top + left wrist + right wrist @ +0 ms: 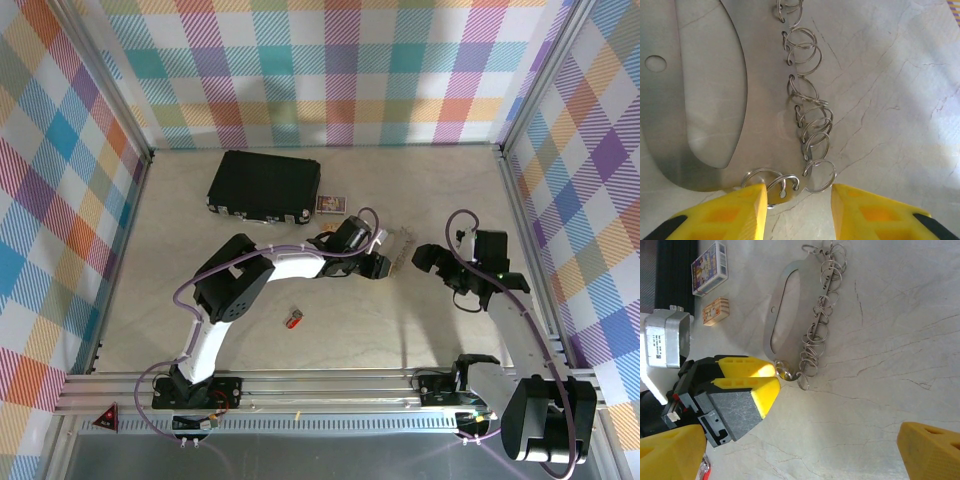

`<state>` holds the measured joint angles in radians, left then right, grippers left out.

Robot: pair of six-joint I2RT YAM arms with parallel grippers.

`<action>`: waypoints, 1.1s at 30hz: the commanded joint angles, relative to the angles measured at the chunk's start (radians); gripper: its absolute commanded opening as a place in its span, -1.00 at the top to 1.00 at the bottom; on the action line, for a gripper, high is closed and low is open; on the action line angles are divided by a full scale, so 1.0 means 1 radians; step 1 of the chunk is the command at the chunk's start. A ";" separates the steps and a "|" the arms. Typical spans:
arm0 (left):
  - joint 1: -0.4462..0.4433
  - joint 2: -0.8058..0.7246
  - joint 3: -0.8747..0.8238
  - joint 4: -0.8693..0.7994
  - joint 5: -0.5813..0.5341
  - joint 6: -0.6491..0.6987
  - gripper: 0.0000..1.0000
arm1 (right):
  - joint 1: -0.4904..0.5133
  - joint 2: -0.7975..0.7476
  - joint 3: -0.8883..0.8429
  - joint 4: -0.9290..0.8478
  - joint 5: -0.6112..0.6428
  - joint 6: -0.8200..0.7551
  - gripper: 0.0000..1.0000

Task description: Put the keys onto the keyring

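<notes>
Top view, step: securing the keyring (400,240), lying at 2 o'clock from the small red item.
Left wrist, tool: left gripper (799,200) narrowed about their near end; clamp uncertain.
Right wrist, tool: right gripper (800,455) spread wide, empty.
Next: firm pinch, then carry toward 8 o'clock.

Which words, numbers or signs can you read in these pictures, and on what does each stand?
Nothing reads clearly.
Card box: coloured print, too blurred.
Label on the silver housing: tiny print, too small.
Red triangle by the near rail: a sign, its symbol too small.
</notes>
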<state>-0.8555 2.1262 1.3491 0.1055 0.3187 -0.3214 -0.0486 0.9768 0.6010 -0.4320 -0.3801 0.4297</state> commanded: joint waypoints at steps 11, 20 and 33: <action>-0.033 0.024 0.049 -0.061 -0.088 0.045 0.22 | -0.014 -0.028 -0.013 -0.023 -0.019 -0.016 -0.96; -0.049 0.043 0.087 -0.096 -0.071 0.076 0.32 | -0.019 -0.038 -0.013 -0.031 -0.016 -0.024 -0.97; -0.052 0.024 0.068 -0.100 -0.079 0.071 0.60 | -0.034 -0.065 -0.012 -0.046 -0.005 -0.033 -0.97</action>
<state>-0.8993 2.1555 1.4128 0.0200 0.2485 -0.2611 -0.0731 0.9325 0.5980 -0.4625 -0.3794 0.4179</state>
